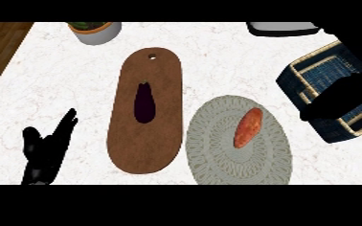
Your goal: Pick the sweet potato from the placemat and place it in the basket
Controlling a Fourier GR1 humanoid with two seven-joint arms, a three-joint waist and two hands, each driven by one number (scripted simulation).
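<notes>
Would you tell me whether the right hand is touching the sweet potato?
Apart. The head view shows bare placemat between the sweet potato and the right hand, which is over the basket.

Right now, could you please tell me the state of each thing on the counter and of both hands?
Sweet potato: lying on the placemat, unheld.
Eggplant: lying on the cutting board, untouched.
Basket: open side up, partly hidden by the right hand.
Left hand: open, resting at lower left.
Right hand: over the basket; open or shut unclear.
</notes>
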